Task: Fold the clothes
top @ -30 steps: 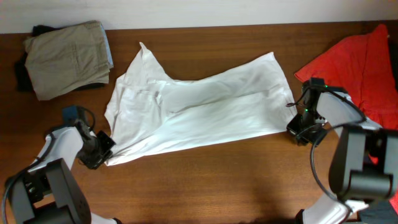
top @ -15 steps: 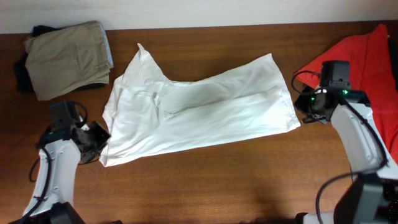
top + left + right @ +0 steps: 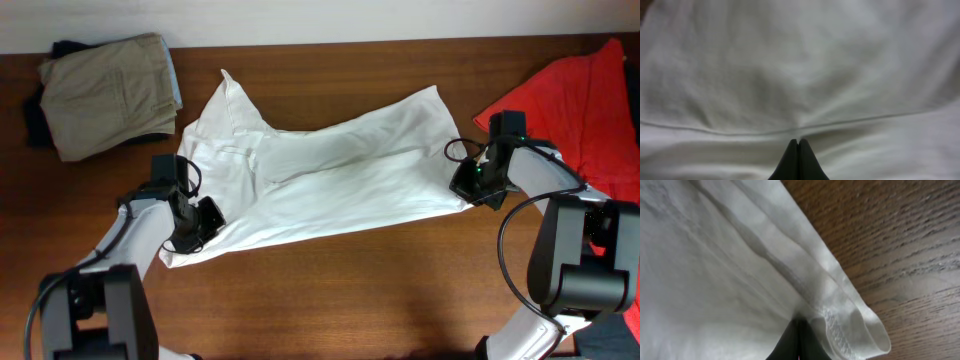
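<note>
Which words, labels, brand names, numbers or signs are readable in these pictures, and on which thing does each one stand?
None: no text can be read in any view. The white shirt, the khaki garment, the red garment and the wooden table show no words, labels, numbers or signs.

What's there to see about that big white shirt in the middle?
The white shirt looks like thin, soft fabric, spread mostly flat but wrinkled across the brown table, with a stitched hem. The left gripper is closed over it near its left corner; the right gripper pinches the hem at its right edge.
</note>
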Robot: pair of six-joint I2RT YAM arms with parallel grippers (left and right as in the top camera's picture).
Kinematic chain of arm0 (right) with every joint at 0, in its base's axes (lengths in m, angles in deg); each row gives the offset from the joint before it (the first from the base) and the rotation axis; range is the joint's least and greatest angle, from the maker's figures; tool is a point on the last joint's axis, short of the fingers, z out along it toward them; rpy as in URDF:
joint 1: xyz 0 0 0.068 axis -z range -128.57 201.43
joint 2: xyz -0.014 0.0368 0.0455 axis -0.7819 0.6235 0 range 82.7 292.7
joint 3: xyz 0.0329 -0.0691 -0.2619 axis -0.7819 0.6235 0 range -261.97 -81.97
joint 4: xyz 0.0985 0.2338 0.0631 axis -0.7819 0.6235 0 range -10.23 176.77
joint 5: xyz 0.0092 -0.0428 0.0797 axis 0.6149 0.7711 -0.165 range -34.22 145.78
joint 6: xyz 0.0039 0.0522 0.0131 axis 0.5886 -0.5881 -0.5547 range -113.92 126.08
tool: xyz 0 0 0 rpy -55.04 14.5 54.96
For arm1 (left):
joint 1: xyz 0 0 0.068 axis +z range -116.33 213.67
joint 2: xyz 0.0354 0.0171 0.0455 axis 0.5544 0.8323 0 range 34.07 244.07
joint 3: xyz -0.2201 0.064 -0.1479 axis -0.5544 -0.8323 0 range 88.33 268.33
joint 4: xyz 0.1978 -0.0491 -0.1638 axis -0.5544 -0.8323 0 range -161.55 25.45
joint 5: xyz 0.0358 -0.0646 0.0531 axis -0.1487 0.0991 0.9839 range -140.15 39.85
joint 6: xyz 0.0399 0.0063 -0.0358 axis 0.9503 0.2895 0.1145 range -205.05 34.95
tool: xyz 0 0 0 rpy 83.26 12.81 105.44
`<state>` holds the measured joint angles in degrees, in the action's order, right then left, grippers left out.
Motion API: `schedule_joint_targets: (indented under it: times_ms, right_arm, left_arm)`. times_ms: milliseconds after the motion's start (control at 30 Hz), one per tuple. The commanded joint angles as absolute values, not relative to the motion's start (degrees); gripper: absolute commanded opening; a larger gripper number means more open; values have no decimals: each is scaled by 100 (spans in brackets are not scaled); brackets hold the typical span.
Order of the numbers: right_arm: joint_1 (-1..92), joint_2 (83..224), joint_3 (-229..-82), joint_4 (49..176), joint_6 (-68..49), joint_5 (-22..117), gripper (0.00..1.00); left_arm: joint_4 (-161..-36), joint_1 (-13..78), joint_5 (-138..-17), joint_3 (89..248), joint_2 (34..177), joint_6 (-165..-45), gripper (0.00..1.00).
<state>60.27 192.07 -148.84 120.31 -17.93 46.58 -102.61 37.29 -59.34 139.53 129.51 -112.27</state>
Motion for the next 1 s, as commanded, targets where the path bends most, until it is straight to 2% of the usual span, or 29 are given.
schedule_joint_targets:
  times_ms: [0,167,567,833,967]
  right_arm:
    - [5994,19405,-14845,12286,-1837,4617,4]
    - [5994,19395,-14587,12516,-2241,4803,4]
    - [5994,19071,-13802,12612,-3069,5155,4]
    - [5997,17412,-13079,12929,-3244,5251,4]
    - [5997,16409,-12911,13292,-3493,5970,4]
  left_arm:
    - [-10222,3838,-5869,13957,13189,-11236,0]
    - [-10078,3862,-5425,13957,13539,-11244,0]
    - [-10441,4170,-5692,13962,13852,-11456,0]
    - [-10716,4299,-5679,14143,13834,-11454,0]
    - [-10871,4301,-5613,14143,13640,-11452,0]
